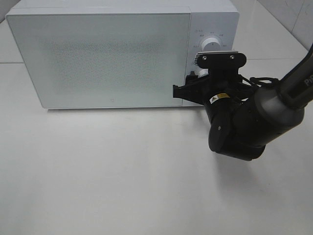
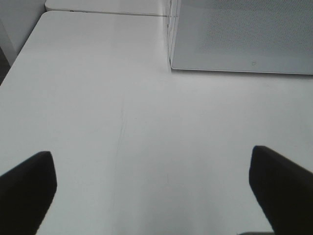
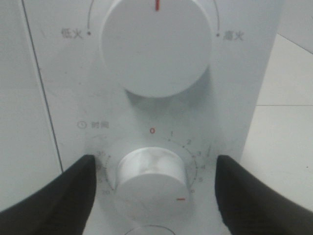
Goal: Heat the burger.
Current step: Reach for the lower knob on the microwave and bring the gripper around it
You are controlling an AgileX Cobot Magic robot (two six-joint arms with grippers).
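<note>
The burger is out of view. The white microwave stands at the back of the table with its door shut. My right gripper is at the control panel. In the right wrist view its jaws are open on either side of the lower timer knob, with a gap on each side. The knob's red mark points away from the 0, toward the lower right. The upper power knob sits above it. My left gripper is open and empty over the bare table.
The microwave's lower left corner shows ahead of the left gripper. The white table stretches in front of the microwave. The right arm's dark body hangs over the table's right side.
</note>
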